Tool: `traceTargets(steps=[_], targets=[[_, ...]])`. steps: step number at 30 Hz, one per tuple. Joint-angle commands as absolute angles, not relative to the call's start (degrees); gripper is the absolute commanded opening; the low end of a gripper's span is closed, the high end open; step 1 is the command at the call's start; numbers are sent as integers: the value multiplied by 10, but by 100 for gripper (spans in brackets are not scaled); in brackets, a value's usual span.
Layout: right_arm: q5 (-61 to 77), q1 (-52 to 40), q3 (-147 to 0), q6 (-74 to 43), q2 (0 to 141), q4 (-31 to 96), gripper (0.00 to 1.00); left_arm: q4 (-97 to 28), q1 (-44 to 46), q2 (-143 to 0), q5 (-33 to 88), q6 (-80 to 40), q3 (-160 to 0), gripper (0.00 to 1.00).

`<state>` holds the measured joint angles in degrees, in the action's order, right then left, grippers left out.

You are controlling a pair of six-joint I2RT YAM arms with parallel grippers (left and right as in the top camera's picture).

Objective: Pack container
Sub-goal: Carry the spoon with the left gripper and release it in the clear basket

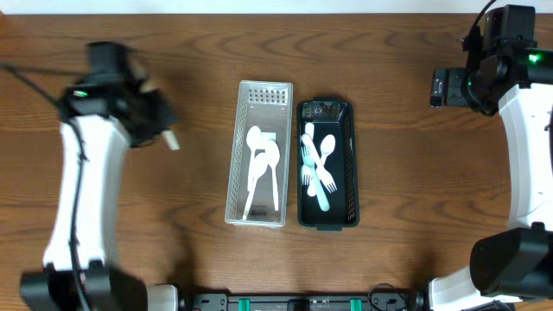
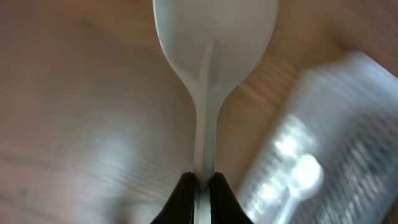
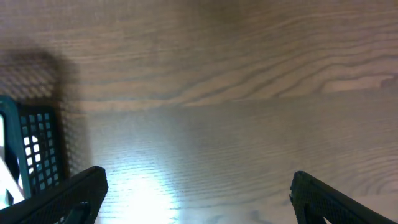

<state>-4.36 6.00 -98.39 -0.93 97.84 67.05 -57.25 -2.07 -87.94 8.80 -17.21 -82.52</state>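
The white basket [image 1: 266, 93] lies lengthwise in the middle of the desk [image 1: 415, 190]. The dark green basket [image 1: 349, 164] is just beside it on the right, and their long sides run parallel. The sorting does not look to go by colour. White spoons [image 1: 262, 160] are piled in the white basket, while mostly white forks and spoons [image 1: 318, 168] are in the green one. So the basket being packed now is probably the white one.

The left arm [image 1: 82, 199] reaches over bare desk well to the left of both baskets. It carries one more white spoon [image 2: 211, 43], which matches the white pile and is most likely meant for the same basket. The spoon is held by its handle with the bowl pointing away from the wrist, probably so the bowl can go in first and the handle follow. In the left wrist view the white basket is a blur at the right edge, off to one side of the spoon and not under it.

The left jaws are clamped on the spoon's thin handle — the two dark tips are pinched in against it, nearly meeting. The right arm [image 1: 523, 164] is at the far right edge of the desk. The right jaws are wide apart over bare wood, holding and touching nothing, and only a corner of the green basket shows at the left of that view.
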Motion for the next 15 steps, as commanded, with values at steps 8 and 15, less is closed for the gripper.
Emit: traceTargets(steps=[8,15], targets=[[-36,65,-981,-13,1022,668,97,-581,256,-874,83,-112,-817,6],[-35,65,-981,-17,1056,668,94,-583,314,-943,62,-112,-804,6]])
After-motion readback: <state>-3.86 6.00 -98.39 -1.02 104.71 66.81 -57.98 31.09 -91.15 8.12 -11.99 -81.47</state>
